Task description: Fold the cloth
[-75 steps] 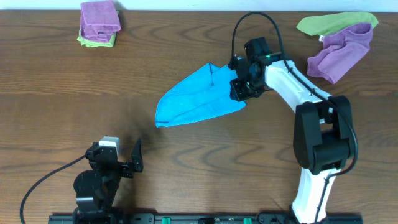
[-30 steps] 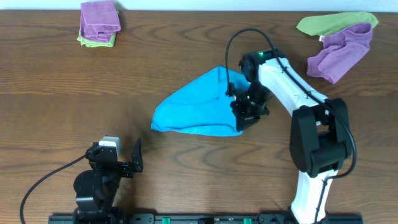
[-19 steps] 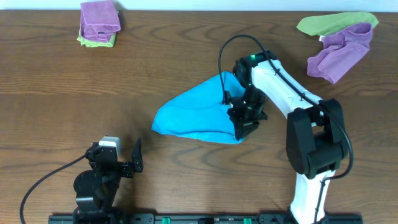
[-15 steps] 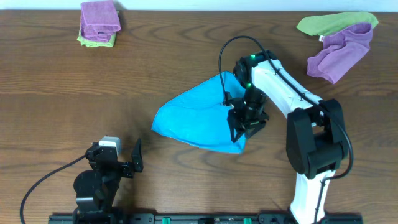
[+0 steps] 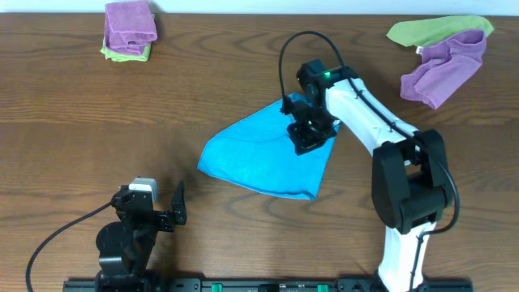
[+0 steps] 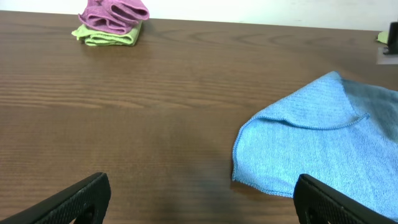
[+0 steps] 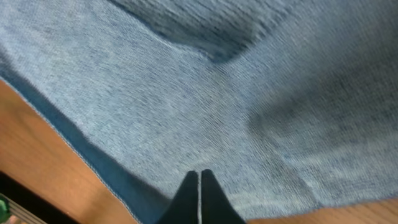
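The sky-blue cloth (image 5: 259, 154) lies on the wooden table in a rough triangle, with corners at the left, top and bottom right. It also shows in the left wrist view (image 6: 336, 149) and fills the right wrist view (image 7: 186, 93). I cannot see its white tag. My right gripper (image 5: 306, 136) is over the cloth's upper right part. Its fingers (image 7: 199, 196) are pressed together with nothing visibly between them. My left gripper (image 5: 166, 212) rests at the table's front left, open and empty (image 6: 199, 199), well short of the cloth's left corner.
A folded purple cloth on a lime-green one (image 5: 130, 31) sits at the back left and also shows in the left wrist view (image 6: 113, 22). Crumpled lime-green (image 5: 434, 31) and purple (image 5: 446, 69) cloths lie at the back right.
The right gripper dragged a cloth corner down toward the front, spreading the cloth wider. It has since moved back up over the cloth, and the corner stays at the front right.
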Controlling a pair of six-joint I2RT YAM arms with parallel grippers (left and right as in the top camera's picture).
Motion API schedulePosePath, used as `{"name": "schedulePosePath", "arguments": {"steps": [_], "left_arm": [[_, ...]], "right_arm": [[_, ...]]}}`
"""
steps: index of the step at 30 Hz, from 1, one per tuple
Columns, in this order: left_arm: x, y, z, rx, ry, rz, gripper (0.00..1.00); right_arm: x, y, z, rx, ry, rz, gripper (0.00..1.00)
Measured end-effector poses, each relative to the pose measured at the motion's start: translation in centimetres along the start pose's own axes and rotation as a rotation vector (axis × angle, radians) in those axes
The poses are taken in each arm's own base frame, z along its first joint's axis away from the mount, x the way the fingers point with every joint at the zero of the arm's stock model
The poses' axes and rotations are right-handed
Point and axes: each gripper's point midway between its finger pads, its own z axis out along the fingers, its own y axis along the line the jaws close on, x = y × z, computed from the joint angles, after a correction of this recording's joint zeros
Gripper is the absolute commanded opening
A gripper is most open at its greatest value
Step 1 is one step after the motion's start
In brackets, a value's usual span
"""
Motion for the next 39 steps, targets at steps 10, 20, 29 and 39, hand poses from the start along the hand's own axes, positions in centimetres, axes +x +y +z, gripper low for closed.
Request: {"name": "schedulePosePath", "arguments": {"steps": [10,20,29,39], "left_arm": [[0.0,0.0,0.0,0.000,0.000,0.000,0.95],[0.0,0.0,0.0,0.000,0.000,0.000,0.95],[-0.6,-0.9,0.1,0.056,-0.027,-0.095,0.95],[-0.8,-5.2,-0.6,0.311,0.068,-0.654,0.95]], "right_arm": [[-0.1,0.7,-4.4,0.039,-0.112,0.042,0.02],[6.9,5.4,-18.7,0.130,-0.439,-0.047,0.01],[16.7,5.9,-16.3,0.131,-0.382,-0.012,0.43],[21.5,6.8,-17.7,0.138,-0.473,-0.014,0.99]]}}
